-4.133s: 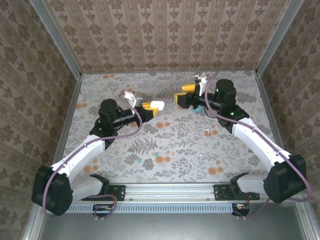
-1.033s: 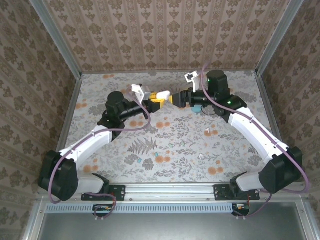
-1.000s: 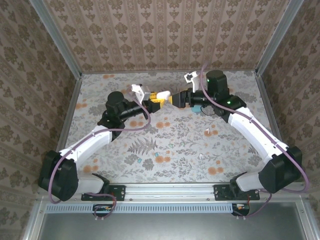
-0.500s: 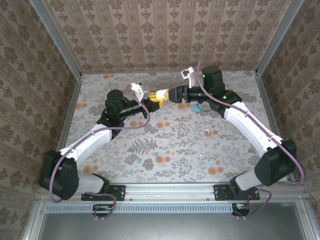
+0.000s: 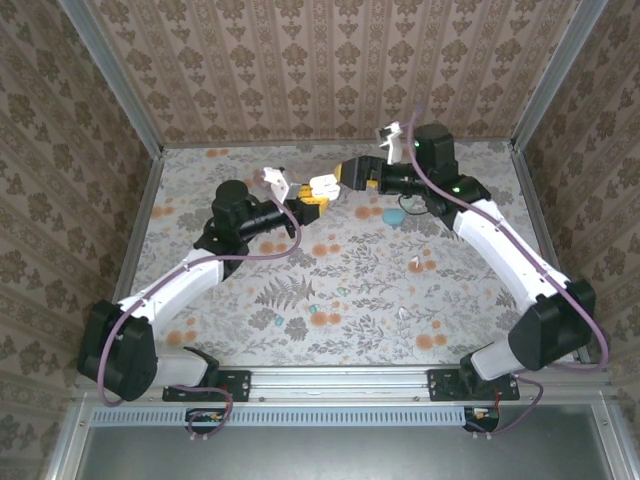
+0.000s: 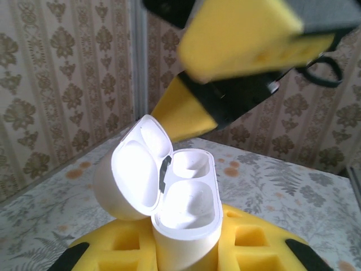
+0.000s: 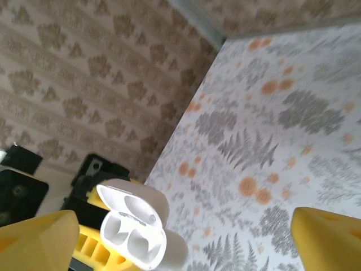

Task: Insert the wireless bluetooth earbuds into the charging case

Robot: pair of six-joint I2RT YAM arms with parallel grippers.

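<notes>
Left fingers (image 6: 121, 251): closed on the lower body of the charging case (image 6: 183, 197), with one yellow pad on each side. The left gripper (image 5: 305, 203) holds the case up above the table (image 5: 200, 180), and its mouth faces the other arm.
Right fingers (image 7: 34, 234): spread wide, with nothing between them. The right gripper (image 5: 352, 172) hovers just beside the open case, on the lid side.
Case lid (image 6: 132, 175): folded back on its hinge. Both sockets look empty.
Earbuds: they lie on the table, well apart from the case. One white bud (image 5: 413, 263) is near the right forearm, a second white bud (image 5: 403, 313) is nearer the bases, and a teal bud (image 5: 296, 327) is in the near middle.
Teal piece (image 5: 395, 215): bigger and rounded, below the right arm. I cannot tell if it is a case or a bud.
How a bud will handle (my judgement): very light, hard and glossy, so probably slippery. It can jump away if it is squeezed off-centre.
Where to take a bud: across its thicker part, with the very tips of the fingers and little force.
How the case will handle (my judgement): a light, stiff and smooth shell. The hinge is probably the weak point, so the grip belongs on the body, not on the lid.
Risk: a bud that goes in tilted may push the case sideways between the pads.
</notes>
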